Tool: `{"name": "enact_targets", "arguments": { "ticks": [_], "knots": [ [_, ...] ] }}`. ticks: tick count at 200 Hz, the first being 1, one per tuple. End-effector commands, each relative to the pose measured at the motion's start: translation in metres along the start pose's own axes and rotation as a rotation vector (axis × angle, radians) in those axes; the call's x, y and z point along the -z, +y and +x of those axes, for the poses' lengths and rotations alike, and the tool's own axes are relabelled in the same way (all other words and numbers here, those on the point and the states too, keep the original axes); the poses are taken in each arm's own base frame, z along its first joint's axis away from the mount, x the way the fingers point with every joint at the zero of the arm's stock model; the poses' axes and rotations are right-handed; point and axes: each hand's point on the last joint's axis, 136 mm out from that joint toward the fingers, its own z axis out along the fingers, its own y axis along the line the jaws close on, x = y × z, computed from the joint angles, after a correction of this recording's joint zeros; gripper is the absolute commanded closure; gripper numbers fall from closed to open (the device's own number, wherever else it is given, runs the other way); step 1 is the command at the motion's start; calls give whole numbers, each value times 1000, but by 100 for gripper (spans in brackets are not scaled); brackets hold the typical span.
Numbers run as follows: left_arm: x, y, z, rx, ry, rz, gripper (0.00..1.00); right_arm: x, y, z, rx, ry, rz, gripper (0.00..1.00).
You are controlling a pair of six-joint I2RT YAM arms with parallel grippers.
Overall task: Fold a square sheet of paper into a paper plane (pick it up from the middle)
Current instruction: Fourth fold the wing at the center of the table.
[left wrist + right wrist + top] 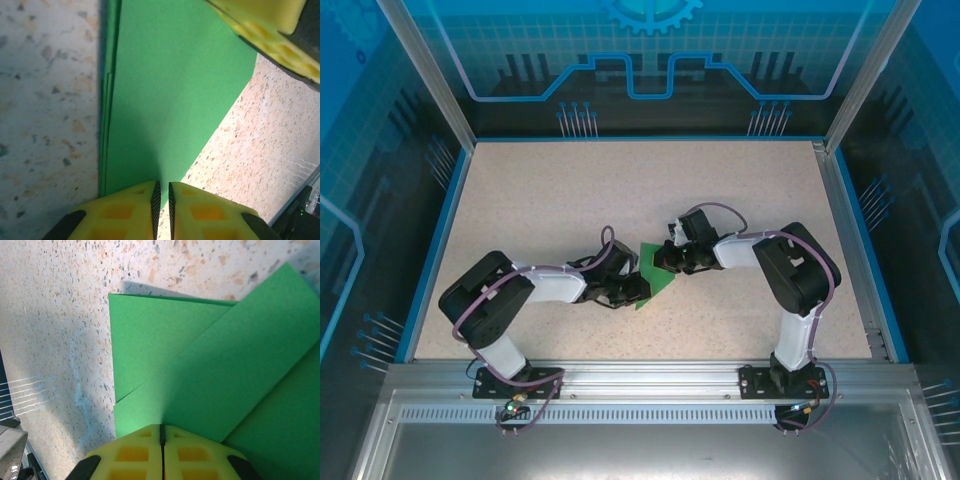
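Note:
The green sheet of paper (658,281) lies folded in layers at the middle of the table, between my two grippers. In the left wrist view the sheet of paper (170,100) has a straight stacked edge on the left and a slanted edge on the right. My left gripper (162,195) stands over its near corner, jaws almost together with a thin slit and nothing between them. The right gripper's yellow fingers (270,35) sit on the paper, short of the far corners. My right gripper (161,429) is shut, tips down on the sheet of paper (225,370), where a diagonal flap overlaps lower layers.
The speckled table (620,190) is bare all round the paper. A blue border (435,240) and metal cage posts frame it. An aluminium rail (640,375) carrying both arm bases runs along the near edge.

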Motion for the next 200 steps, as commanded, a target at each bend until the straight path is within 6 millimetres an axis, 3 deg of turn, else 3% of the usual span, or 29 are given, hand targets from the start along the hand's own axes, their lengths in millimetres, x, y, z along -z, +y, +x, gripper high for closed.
{"name": "enact_targets", "arguments": {
  "ticks": [1,84,111,150,200],
  "knots": [
    [10,96,77,127,235,-322,82,-11,-79,39,-106,73,275,93],
    [30,96,91,92,261,-314,82,-12,-81,41,-112,74,274,93],
    [37,85,89,70,247,-275,81,-13,-79,41,-113,82,267,93],
    [58,60,71,43,156,-242,81,-16,-79,47,-135,101,267,93],
    [92,36,10,223,-90,-139,77,-10,-61,55,-121,113,242,92]
  ]
}}
